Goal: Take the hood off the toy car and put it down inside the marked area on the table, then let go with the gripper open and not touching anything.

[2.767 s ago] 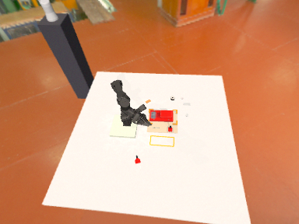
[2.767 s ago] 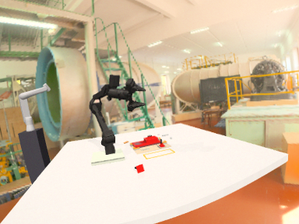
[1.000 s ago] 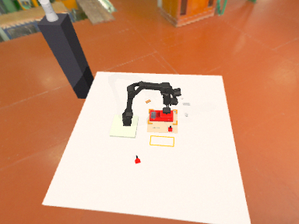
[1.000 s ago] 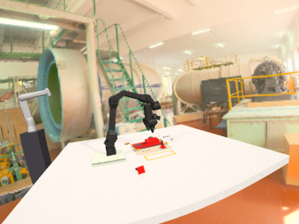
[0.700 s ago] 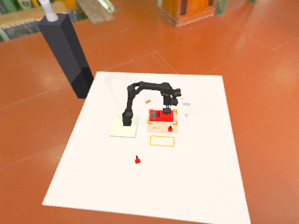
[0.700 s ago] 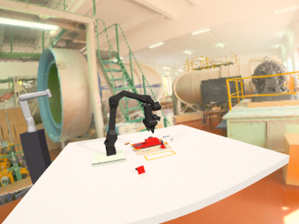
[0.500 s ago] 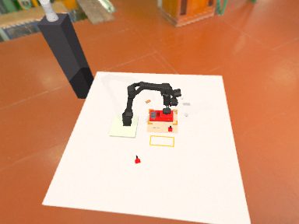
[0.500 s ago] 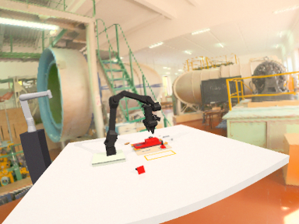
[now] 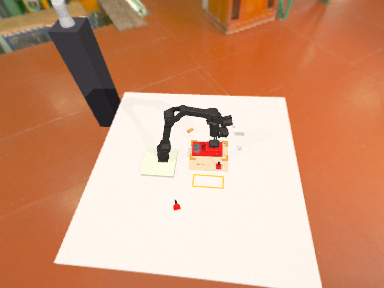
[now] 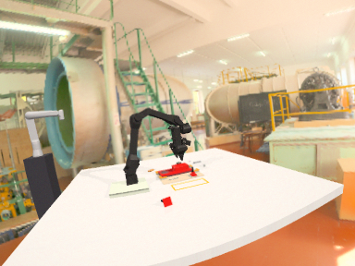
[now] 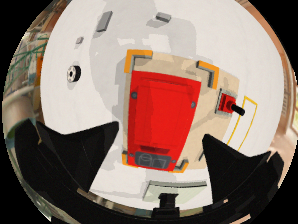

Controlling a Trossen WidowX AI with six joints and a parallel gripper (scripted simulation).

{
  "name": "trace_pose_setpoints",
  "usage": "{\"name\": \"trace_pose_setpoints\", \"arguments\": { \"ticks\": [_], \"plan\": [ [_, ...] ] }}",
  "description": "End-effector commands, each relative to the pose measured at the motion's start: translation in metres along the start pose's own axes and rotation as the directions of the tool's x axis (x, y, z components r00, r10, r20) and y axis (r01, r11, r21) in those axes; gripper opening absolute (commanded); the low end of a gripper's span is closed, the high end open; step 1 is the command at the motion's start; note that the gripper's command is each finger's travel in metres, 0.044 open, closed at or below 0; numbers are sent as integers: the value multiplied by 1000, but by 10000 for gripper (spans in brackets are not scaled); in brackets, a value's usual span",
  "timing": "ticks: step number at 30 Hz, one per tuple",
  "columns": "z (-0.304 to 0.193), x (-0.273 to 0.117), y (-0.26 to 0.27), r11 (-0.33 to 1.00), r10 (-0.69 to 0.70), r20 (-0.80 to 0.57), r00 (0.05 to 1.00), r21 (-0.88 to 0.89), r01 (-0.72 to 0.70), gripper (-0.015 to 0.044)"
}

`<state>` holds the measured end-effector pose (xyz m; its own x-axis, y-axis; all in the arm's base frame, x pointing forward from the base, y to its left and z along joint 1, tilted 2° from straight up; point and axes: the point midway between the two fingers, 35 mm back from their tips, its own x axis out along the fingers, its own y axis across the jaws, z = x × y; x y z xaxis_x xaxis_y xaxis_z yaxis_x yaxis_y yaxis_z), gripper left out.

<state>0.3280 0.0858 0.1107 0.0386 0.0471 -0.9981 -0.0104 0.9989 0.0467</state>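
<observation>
The red toy car (image 9: 199, 154) (image 10: 166, 174) (image 11: 191, 86) lies on a beige board between orange corner brackets. Its hood seems to be the raised red panel (image 9: 215, 150) (image 10: 180, 168) (image 11: 160, 110) on the body; its exact edges are hard to tell, red on red. My gripper (image 9: 214, 144) (image 10: 179, 159) (image 11: 162, 133) is open and empty, pointing down above the car. In the wrist view its fingers stand wide, one on each side of the car. The marked area, a yellow outline (image 9: 208, 187) (image 10: 191, 186) (image 11: 251, 101), lies on the table beside the board and holds nothing.
A red block with a black peg (image 9: 218, 166) (image 10: 193, 174) (image 11: 226, 103) stands on the board (image 9: 205, 169) near the marked area. Another red piece (image 9: 176, 206) (image 10: 167, 201) lies nearer the front. A wheel (image 11: 73, 74) and grey pieces (image 11: 104, 21) (image 9: 239, 134) lie beyond the car.
</observation>
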Motion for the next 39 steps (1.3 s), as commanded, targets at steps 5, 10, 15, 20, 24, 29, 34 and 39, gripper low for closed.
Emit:
{"name": "trace_pose_setpoints", "arguments": {
  "ticks": [5, 10, 15, 20, 24, 29, 34, 39],
  "plan": [
    [-1, 10, -1, 1000, -7, -12, 1000, 4, 7, 440],
    [-1, 13, -1, 1000, -7, -12, 1000, 4, 7, 440],
    [-1, 16, 0, 1000, -6, -12, 1000, 4, 7, 440],
    [-2, 20, 0, 1000, -6, -12, 1000, 4, 7, 440],
    [-2, 23, 0, 1000, -6, -12, 1000, 4, 7, 440],
    [-2, 26, 0, 1000, -6, -12, 1000, 4, 6, 440],
    [-2, 29, 0, 1000, -6, -12, 1000, 4, 6, 440],
    [-3, 33, 1, 1000, -6, -12, 1000, 4, 6, 440]
  ]
}}
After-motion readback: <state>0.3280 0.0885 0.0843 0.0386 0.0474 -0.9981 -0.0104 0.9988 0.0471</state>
